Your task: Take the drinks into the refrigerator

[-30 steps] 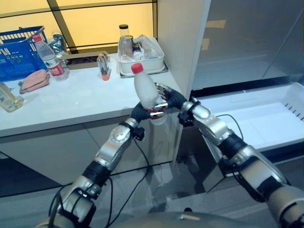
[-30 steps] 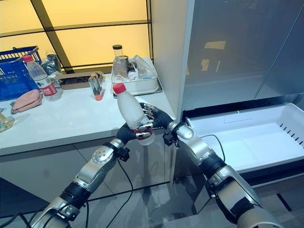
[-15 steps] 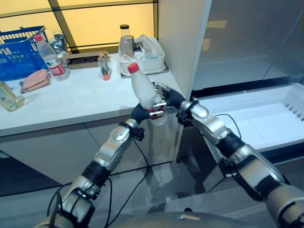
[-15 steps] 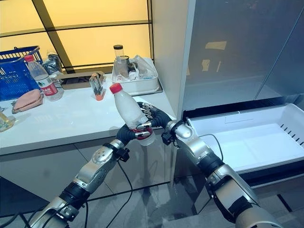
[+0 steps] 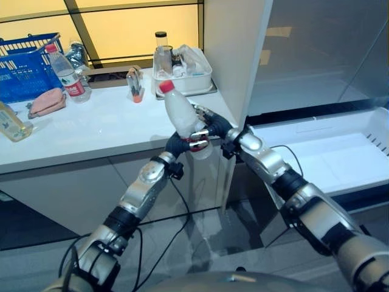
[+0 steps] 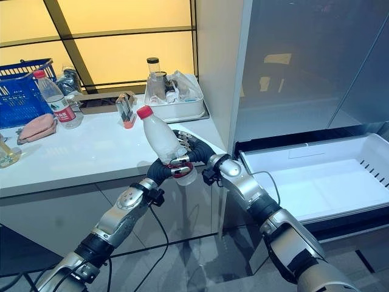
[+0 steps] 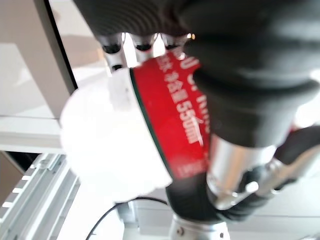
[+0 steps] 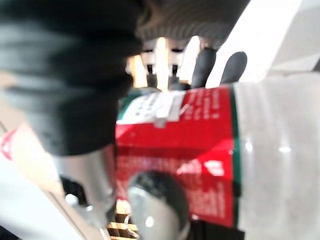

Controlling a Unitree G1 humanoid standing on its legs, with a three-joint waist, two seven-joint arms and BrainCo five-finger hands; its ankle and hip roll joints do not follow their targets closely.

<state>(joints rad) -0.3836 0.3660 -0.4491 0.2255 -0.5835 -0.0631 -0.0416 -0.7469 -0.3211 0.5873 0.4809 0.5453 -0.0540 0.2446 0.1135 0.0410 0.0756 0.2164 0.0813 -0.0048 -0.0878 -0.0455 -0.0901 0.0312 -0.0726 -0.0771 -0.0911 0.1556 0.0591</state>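
The left hand clasps one bottle (image 5: 182,121) at its red label, held tilted over the counter (image 5: 91,134) edge: left hand (image 5: 180,143) curled round it, right hand (image 5: 214,126) open beside it. Risk: a mistimed handover drops it short of the open drawer (image 5: 328,152)

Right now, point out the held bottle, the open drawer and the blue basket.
bottle (image 6: 159,135), right eye view, on its clear body below the red cap
drawer (image 6: 316,188), right eye view, on its white floor
basket (image 5: 21,76), left eye view, on its front wall
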